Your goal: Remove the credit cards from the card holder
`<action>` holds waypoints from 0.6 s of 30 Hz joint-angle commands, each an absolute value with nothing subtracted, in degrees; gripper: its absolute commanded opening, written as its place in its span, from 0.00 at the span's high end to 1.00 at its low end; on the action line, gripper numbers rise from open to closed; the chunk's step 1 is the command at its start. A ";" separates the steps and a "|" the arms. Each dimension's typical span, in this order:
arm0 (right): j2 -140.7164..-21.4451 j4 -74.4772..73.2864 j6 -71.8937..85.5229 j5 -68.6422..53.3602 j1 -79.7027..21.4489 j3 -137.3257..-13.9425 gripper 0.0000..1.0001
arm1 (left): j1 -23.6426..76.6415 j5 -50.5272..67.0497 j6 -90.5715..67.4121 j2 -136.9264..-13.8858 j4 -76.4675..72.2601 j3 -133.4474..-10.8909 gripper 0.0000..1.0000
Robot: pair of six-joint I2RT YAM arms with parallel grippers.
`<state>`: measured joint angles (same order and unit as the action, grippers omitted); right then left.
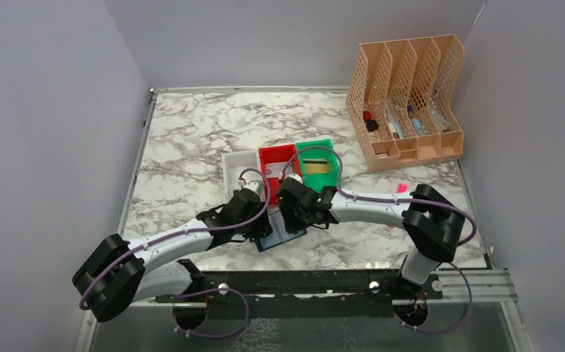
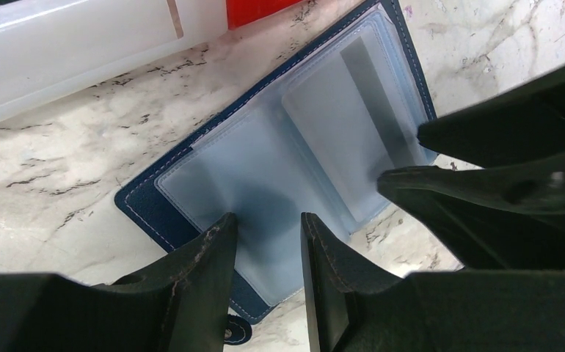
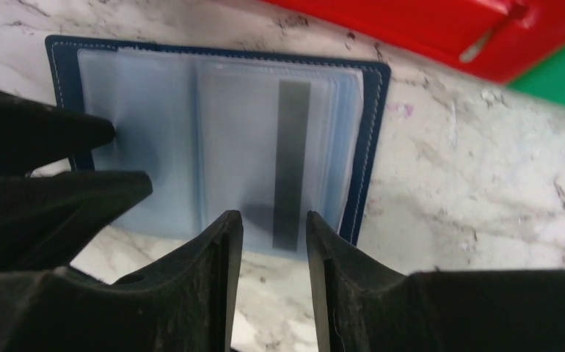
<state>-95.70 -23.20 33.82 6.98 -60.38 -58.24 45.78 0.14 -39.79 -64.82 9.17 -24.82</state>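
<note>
Marbled surface [image 1: 191, 147] holds the opened card holder [image 3: 213, 139] at mid-frame; left gripper [image 2: 268, 246] and right gripper [image 3: 274, 246] both stand parted over its clear sleeves [image 2: 265, 176], a striped card [image 3: 268, 147] inside

Overhead; wrists close over card holder [image 2: 265, 169]

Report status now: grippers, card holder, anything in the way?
Left gripper open over one sleeve. Right gripper open at edge of card. Card holder lies open, card inside. Nothing covers it; red bin apart.
</note>
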 commanded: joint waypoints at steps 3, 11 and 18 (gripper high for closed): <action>-99.74 -22.63 32.05 8.11 -60.50 -62.62 0.54 | 46.03 -1.97 -39.49 -62.83 10.29 -23.44 0.59; -103.16 -26.13 32.52 12.73 -60.55 -62.57 0.48 | 46.02 -2.22 -39.68 -62.56 10.22 -23.21 0.59; -103.33 -24.83 33.13 12.77 -60.53 -60.14 0.55 | 46.00 -2.40 -39.49 -63.32 10.17 -23.70 0.59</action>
